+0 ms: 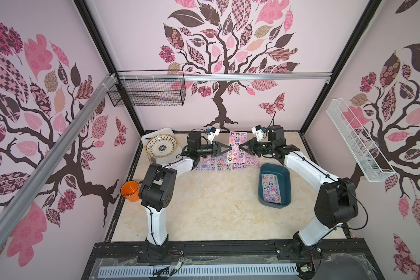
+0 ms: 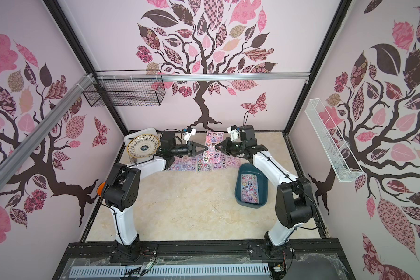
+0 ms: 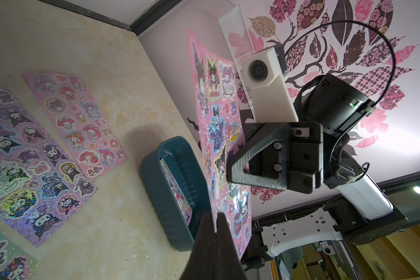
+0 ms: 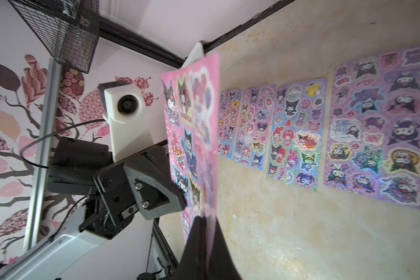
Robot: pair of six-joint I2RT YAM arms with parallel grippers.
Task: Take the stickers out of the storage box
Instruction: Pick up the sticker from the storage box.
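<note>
Clamping opposite edges, left fingers (image 3: 204,242) and right fingers (image 4: 194,242) apparently hold one sticker sheet (image 3: 218,121).

- The orange cup (image 2: 100,188) is almost wholly hidden behind the left arm (image 2: 121,186) in a top view.
- The row of stickers (image 1: 222,166) on the tabletop (image 1: 216,206) is partly covered by both arms.
- The held sheet (image 4: 199,101) is blurred near the right claw (image 4: 204,219).
- Whether more sheets lie stacked in the storage box (image 1: 286,184) cannot be told.
</note>
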